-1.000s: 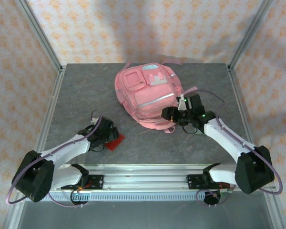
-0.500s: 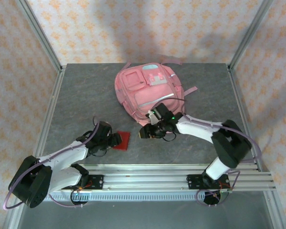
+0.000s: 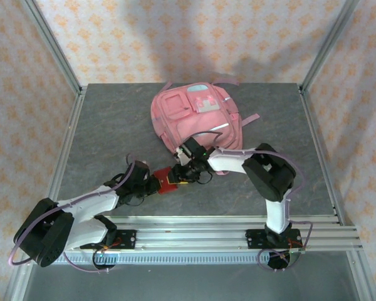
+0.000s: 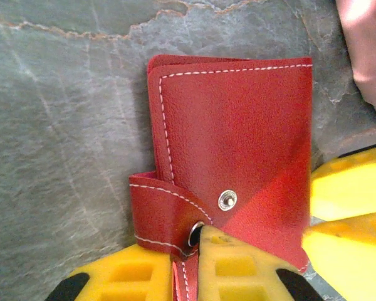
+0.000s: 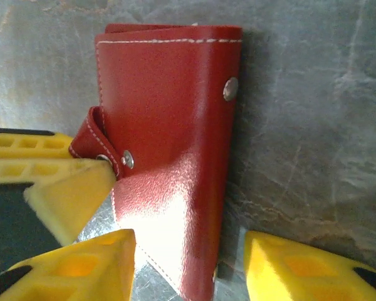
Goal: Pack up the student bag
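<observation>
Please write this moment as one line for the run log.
left pincer: shut on red wallet | right pincer: open, straddling wallet | student bag: lying behind

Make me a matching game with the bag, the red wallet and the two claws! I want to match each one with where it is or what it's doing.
Things:
1. student bag
2. red wallet
3. left claw
4. right claw

Places and states:
A. open, one finger on each side of the wallet
B. pink, at the far middle of the grey table
C. pinched shut on the wallet's snap strap
D. lying flat between both claws

Pairs: 1-B, 2-D, 3-C, 4-A
</observation>
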Robot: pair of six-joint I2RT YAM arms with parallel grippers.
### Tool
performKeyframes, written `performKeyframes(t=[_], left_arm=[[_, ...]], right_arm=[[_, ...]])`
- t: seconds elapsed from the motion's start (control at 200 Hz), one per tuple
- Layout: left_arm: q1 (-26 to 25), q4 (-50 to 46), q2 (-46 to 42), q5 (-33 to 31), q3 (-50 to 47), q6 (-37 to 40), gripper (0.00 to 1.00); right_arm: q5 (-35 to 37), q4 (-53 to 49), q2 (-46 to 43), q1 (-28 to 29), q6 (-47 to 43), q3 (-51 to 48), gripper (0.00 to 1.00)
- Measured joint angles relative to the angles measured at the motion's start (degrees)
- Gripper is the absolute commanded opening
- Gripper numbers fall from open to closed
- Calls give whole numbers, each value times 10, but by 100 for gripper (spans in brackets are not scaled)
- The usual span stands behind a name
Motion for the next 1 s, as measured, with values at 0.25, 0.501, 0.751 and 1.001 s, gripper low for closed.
performKeyframes(t=[0.25, 0.501, 0.751, 1.001], left_arm=[[-3, 17, 4, 0, -5, -4, 14], [-6, 9, -10, -5, -6, -10, 40], [-10, -48, -114, -35, 46, -2, 58], [-10, -68, -91, -70, 189, 50, 62]], right_arm=[[-32, 14, 38, 4, 9, 31, 18], [-48, 24, 40, 3, 11, 33, 0], [-24, 35, -86, -26, 18, -33, 0], [32, 33, -264, -111, 25, -75, 0]])
